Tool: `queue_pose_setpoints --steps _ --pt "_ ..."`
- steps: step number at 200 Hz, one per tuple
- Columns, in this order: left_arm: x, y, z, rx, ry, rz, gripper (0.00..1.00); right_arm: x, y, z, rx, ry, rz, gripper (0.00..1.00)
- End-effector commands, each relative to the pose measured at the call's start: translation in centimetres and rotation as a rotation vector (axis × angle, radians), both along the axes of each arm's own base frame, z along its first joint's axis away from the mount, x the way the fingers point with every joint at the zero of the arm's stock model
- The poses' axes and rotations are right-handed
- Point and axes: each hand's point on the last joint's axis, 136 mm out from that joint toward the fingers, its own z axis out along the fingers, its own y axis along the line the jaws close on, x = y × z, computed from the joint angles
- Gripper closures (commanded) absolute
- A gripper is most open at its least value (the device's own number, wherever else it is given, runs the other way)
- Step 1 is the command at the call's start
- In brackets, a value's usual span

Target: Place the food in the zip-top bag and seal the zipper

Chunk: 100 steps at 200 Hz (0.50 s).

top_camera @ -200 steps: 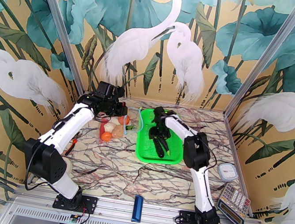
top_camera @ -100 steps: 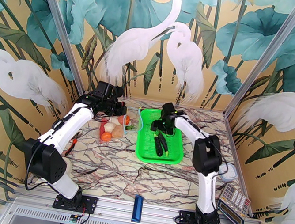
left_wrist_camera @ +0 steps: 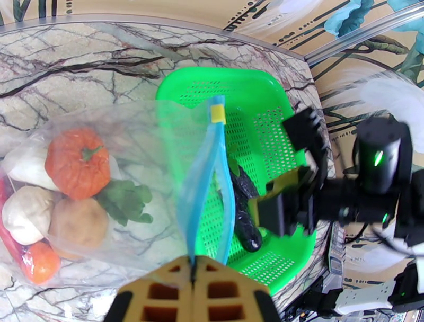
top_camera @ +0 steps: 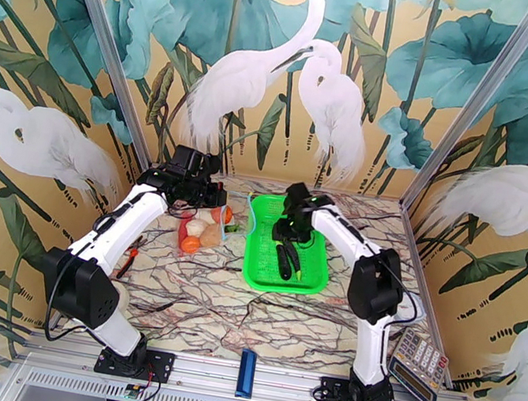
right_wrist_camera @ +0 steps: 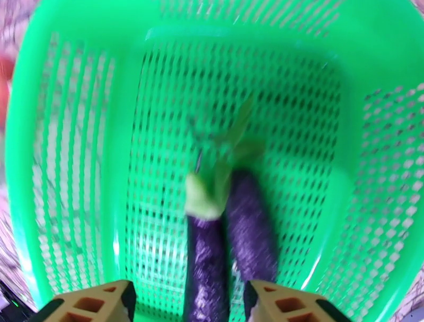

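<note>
The zip-top bag lies left of the green basket, and my left gripper is shut on its mouth edge at the light-blue zipper. Inside it are a tomato, potato, garlic, green piece, radish and a second tomato. Two dark eggplants lie side by side in the basket. My right gripper hangs open just above them, its fingers either side of one. From above, the left gripper is at the bag and the right gripper over the basket.
A dark-blue bar lies at the table's near edge between the arm bases. A calculator and a small lidded container sit at the right edge. An orange-handled tool lies beside the left arm.
My right gripper has shifted toward the basket's far end and its elbow has swung out to the right. The left arm and the bag have stayed put.
</note>
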Motion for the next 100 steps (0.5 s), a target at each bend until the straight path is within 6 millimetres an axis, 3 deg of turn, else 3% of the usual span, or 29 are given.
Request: queue_pose_setpoints --steps 1,44,100 --pt "0.2 0.1 0.6 -0.009 -0.017 -0.005 1.0 -0.8 -1.7 -1.8 -0.106 0.041 -0.01 0.42" --pt "0.2 0.1 0.6 -0.009 -0.016 0.001 1.0 -0.7 -1.8 -3.9 -0.149 0.08 0.004 0.43" --pt "-0.1 0.4 0.5 -0.001 -0.014 0.008 1.0 -0.8 -0.8 -4.8 -0.126 0.107 0.025 0.48"
